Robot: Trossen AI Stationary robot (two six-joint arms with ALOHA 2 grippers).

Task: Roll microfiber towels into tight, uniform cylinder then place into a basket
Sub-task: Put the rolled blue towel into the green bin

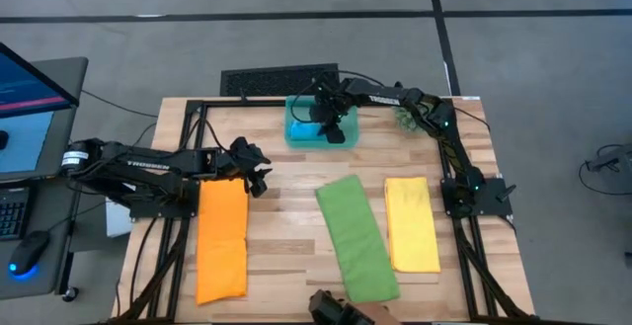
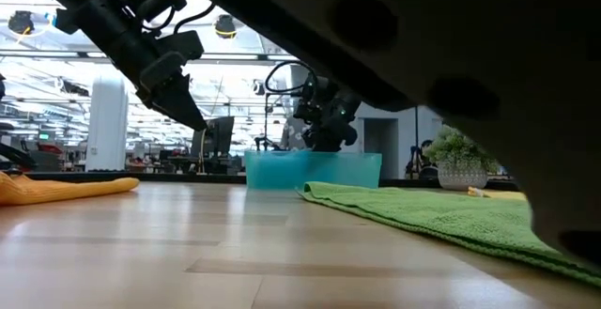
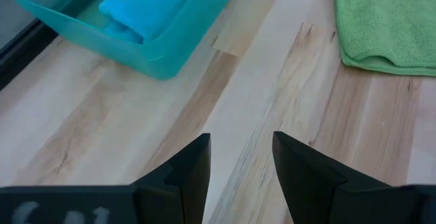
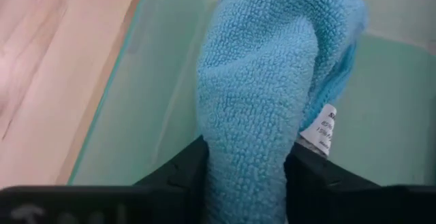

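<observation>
Blue towel [image 4: 262,81], bunched up, sits inside the teal basket [image 1: 296,132] at the table's [image 1: 286,236] far edge, right gripper [image 1: 331,125] over it, fingers either side of the cloth; gripped or freed, I cannot tell. Left gripper [image 3: 240,173] hovers part-open, empty, beside the orange towel [image 1: 222,241]. Green towel [image 1: 357,238] and yellow towel [image 1: 411,223] lie flat.

low view: right half blocked by a dark blurred shape | basket [image 3: 136,43]: cut by edge in left wrist view | blue towel [image 4: 272,88]: its lower end hidden between right pincer [image 4: 245,176] fingers | green towel [image 3: 388,23]: cropped
</observation>
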